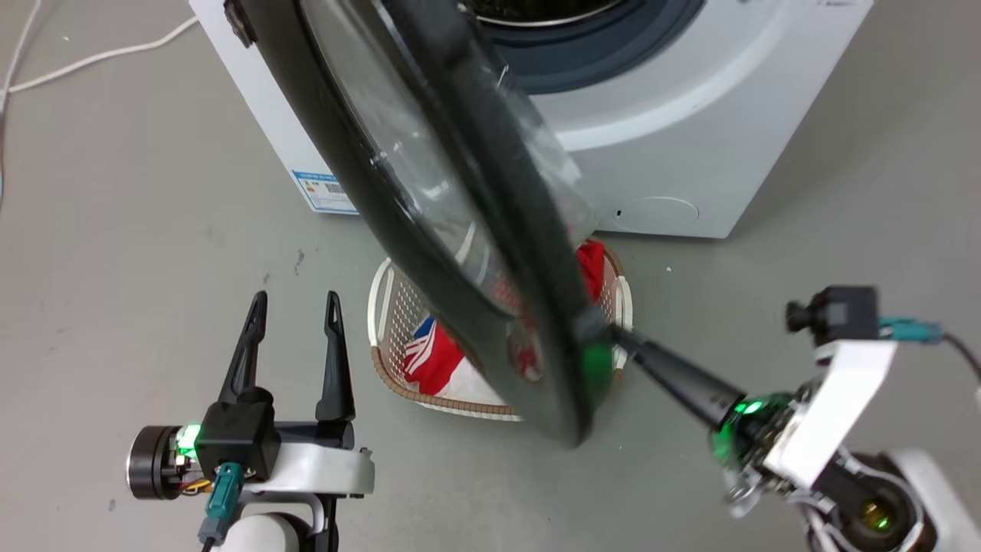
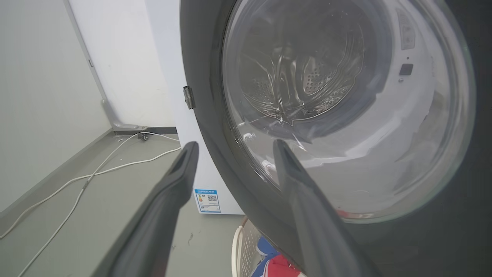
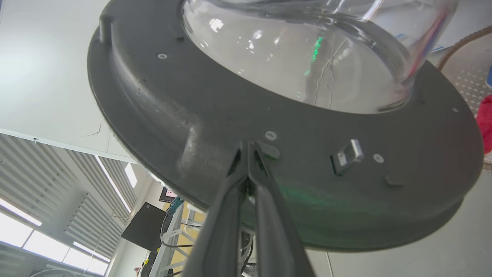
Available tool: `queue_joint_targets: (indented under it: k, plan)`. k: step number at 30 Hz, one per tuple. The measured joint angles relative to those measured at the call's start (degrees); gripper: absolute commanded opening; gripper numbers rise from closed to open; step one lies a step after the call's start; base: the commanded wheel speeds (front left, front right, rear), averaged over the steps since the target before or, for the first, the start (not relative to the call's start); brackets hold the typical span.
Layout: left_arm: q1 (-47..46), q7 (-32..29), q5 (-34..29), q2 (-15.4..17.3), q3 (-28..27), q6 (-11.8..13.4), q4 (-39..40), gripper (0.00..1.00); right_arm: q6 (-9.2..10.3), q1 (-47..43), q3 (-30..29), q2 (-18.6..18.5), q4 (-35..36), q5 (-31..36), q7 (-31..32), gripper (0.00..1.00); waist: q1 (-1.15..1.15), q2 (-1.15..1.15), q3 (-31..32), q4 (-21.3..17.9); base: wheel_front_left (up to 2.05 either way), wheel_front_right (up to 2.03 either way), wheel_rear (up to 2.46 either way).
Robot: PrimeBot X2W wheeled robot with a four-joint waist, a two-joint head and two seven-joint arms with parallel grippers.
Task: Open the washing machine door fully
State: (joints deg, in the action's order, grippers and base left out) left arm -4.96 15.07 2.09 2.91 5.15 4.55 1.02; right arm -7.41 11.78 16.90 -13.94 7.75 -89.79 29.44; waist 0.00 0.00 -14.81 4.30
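Head view catches the washing machine door nearly edge-on. It stands well out from the white washing machine, hinge side at the upper left, free edge hanging over a laundry basket of clothes on the floor. The drum opening lies uncovered behind it. So the door is off its latch and, by my reckoning, roughly midway through its swing; the rest of the arc, towards the robot's left, is not yet done.

The right tool has its two fingers pressed together with nothing between them, tips touching the door's inner side near the free edge. In the right wrist view it meets the grey inner face just beside a small tab, not far from the metal latch. A push from there looks like the way to finish.

The left tool is spread wide and empty, on the door's outer side and apart from it. In the left wrist view it points at the dark rim left of the glass bowl. It seems to sit where the door would swing, so it may need to clear off.
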Motion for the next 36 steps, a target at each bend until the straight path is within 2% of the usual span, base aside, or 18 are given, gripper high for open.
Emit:
queue_joint_targets:
  k: [17,23,27,32,33,34,35,36]
  plan:
    - [1.99,0.0,0.01,0.0,-0.13,0.05,-0.56,1.0,-0.07,-2.74,11.5,6.12,-3.63,1.19,2.18,0.0,0.0,0.0,2.57,0.93,0.0,0.0,0.0]
    - [2.9,0.0,0.09,0.0,-0.4,0.31,-0.92,1.0,-0.07,-3.69,12.8,6.75,-4.76,1.55,1.25,0.0,0.0,0.0,4.01,0.53,0.0,0.0,0.0]
    - [4.14,0.0,0.08,0.0,-0.82,0.32,-1.19,1.0,-0.07,-4.47,11.76,6.17,-3.96,3.07,-2.05,0.0,0.0,0.0,5.47,-0.05,0.0,0.0,0.0]
    - [5.62,0.0,0.1,-0.01,-1.38,0.21,-1.46,1.0,-0.08,-4.82,7.49,4.54,-0.76,7.04,-11.95,0.0,0.0,0.0,7.66,-0.9,0.0,0.0,0.0]
    - [5.88,0.0,0.1,0.0,-1.44,0.19,-1.49,1.0,-0.08,-4.94,6.75,4.12,-0.22,7.88,-14.18,0.08,0.0,0.0,8.07,-1.05,0.0,0.0,0.0]
    - [6.05,0.0,0.1,0.0,-1.54,0.15,-1.53,1.0,-0.07,-5.06,5.9,3.57,0.09,9.27,-16.85,0.49,0.0,0.0,8.45,-1.19,0.0,0.0,0.0]
    - [6.26,0.0,0.1,0.0,-1.62,0.14,-1.53,1.0,-0.07,-5.1,4.97,2.86,0.25,10.81,-19.71,1.0,0.0,0.0,8.84,-1.33,0.0,0.0,0.0]
    - [6.48,0.0,0.1,0.0,-1.65,0.1,-1.53,1.0,-0.07,-5.25,4.3,2.16,0.48,12.01,-22.36,1.0,0.0,0.0,9.2,-1.45,0.0,0.0,0.0]
